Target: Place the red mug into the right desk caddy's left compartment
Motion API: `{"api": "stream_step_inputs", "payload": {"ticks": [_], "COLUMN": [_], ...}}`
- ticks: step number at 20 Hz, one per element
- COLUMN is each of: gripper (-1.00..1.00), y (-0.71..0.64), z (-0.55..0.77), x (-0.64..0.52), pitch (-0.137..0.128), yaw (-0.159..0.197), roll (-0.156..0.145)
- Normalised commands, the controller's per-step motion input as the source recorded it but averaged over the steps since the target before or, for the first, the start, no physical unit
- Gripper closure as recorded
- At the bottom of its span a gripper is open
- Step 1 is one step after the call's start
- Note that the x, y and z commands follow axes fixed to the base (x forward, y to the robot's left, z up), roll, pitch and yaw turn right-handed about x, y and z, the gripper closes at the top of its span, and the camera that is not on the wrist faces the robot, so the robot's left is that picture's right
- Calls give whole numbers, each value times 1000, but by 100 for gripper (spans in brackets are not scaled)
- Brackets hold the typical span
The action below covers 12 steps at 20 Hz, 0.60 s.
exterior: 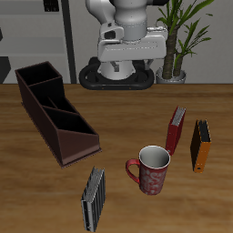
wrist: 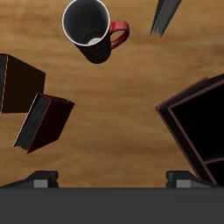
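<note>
The red mug (exterior: 150, 170) stands upright on the wooden table near the front edge, with its handle toward the caddy side. The wrist view shows its whitish inside (wrist: 91, 29) from above. The right desk caddy (exterior: 53, 111) is a long dark maroon box with inner dividers and a low sloped end toward the front; one end of it shows in the wrist view (wrist: 198, 122). My gripper (exterior: 121, 65) hangs high at the table's back, far from the mug and the caddy. It is open and empty, with both fingertips (wrist: 40, 179) apart.
A slim red book (exterior: 175, 130) and an orange-and-black book (exterior: 200, 146) stand beside the mug, farther back. A grey book (exterior: 94, 197) stands near the front edge, left of the mug and in front of the caddy. A potted plant (exterior: 182, 41) stands behind the table.
</note>
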Motion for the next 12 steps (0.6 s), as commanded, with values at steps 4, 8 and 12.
{"api": "stream_step_inputs", "payload": {"ticks": [4,8,12], "gripper": [-100,-100,-100], "y": [113,168,93], "z": [6,73,72], "x": [145,267,237], "pitch": [-39,-37,-9], "yaw": [0,16,16], "roll": [-36,-26,4]}}
